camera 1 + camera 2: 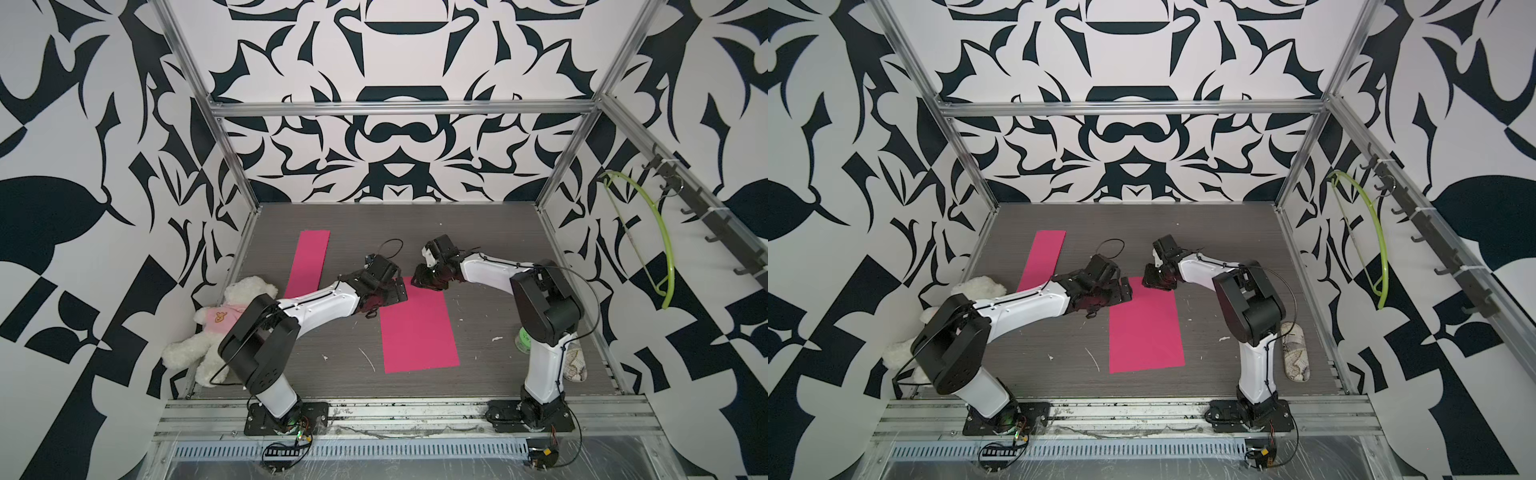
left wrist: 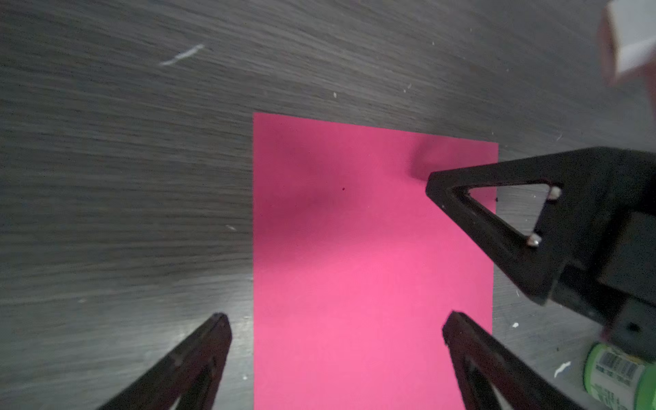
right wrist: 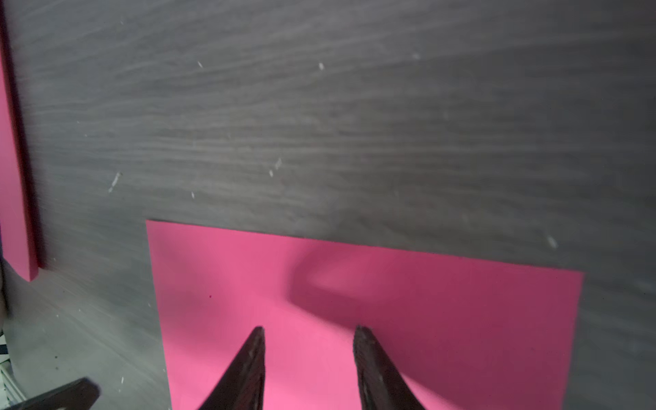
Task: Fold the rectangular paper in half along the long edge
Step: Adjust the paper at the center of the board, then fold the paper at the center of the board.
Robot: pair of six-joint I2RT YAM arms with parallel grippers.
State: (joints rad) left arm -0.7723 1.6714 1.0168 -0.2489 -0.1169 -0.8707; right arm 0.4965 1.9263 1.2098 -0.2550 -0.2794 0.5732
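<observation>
the pink rectangular paper point(image 1: 419, 332) lies flat and unfolded on the grey table point(image 1: 353, 224), long edges front to back.

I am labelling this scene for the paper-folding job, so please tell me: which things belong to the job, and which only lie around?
Job: wide pink paper; left gripper; right gripper.

Lying about: narrow pink strip; teddy bear; green hanger; slipper; green bottle.

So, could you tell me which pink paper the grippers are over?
The wide pink sheet in mid-table: the left gripper and right gripper are over its far end. The narrow pink strip lies apart, further back.
</observation>
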